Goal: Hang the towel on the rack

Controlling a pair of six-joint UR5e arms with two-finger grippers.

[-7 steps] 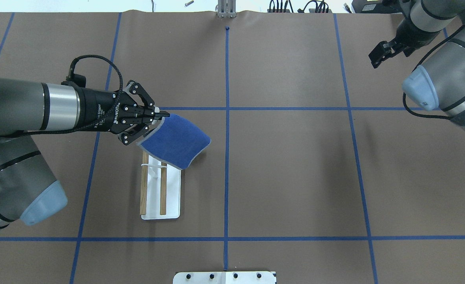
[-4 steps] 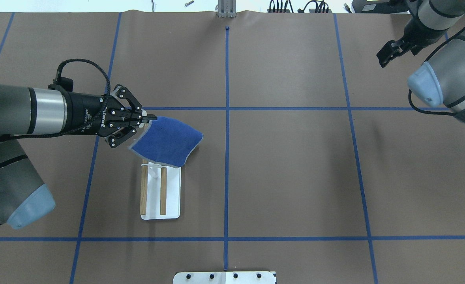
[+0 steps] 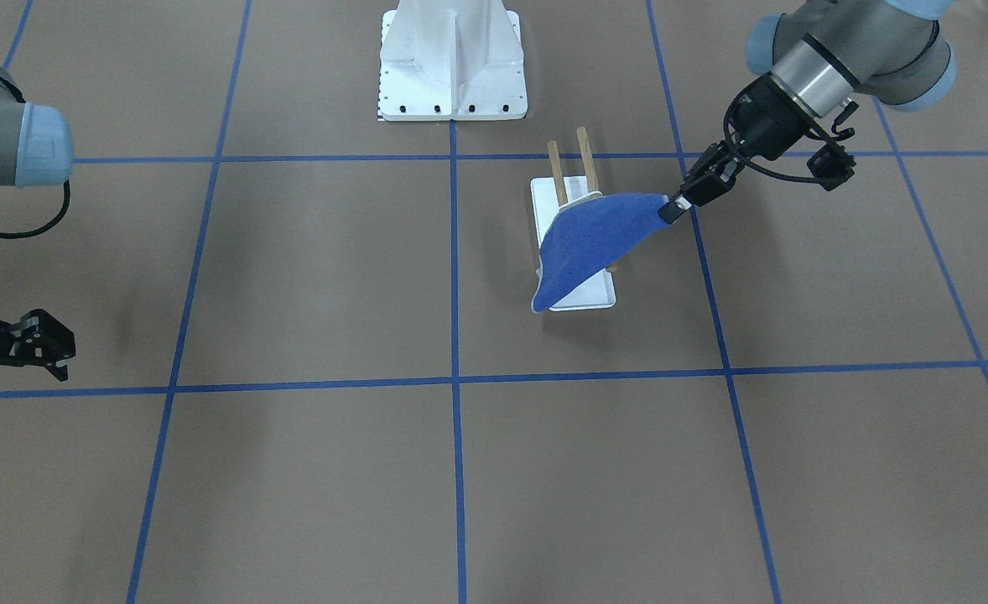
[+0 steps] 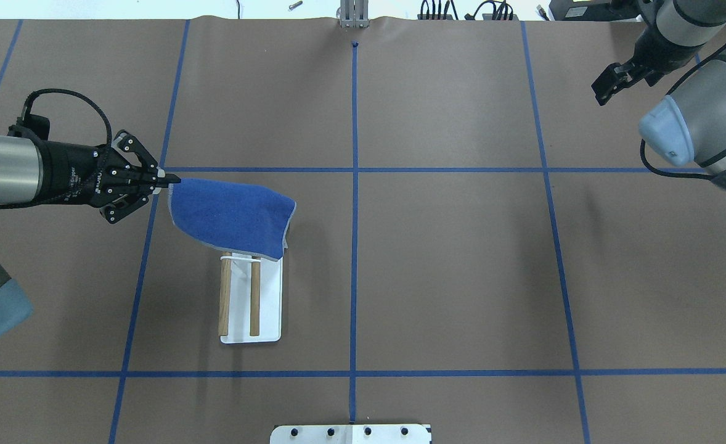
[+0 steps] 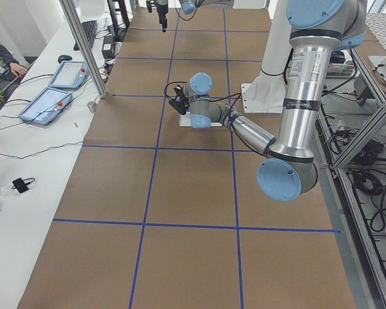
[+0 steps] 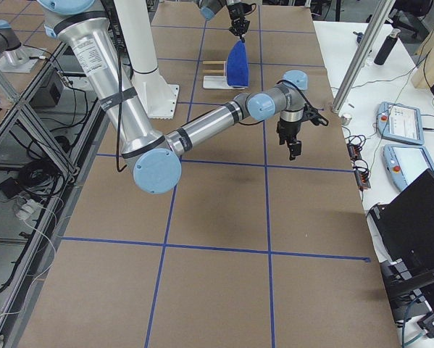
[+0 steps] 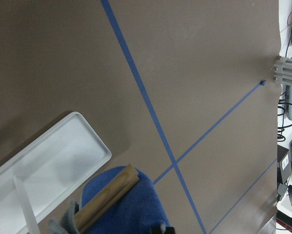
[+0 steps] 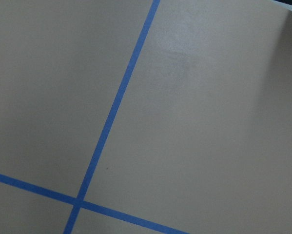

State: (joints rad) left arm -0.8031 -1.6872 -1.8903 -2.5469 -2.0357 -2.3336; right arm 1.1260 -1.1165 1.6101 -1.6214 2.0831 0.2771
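Over on my left, my left gripper [image 4: 171, 180] is clamped down narrow on one corner of the towel [image 4: 230, 213], a thin pinch right at the pale hem. The cloth stretches from that corner across to the far end of the rack [image 4: 269, 296], where it lies over the dowel [image 7: 107, 197] tips and sags toward the white base. It looks light, soft and limp, so I judge it will follow wherever the corner goes and bunch easily. The hem is the place to hold it. Far right, my right gripper [image 4: 609, 83] hangs clear, its jaws wide open.
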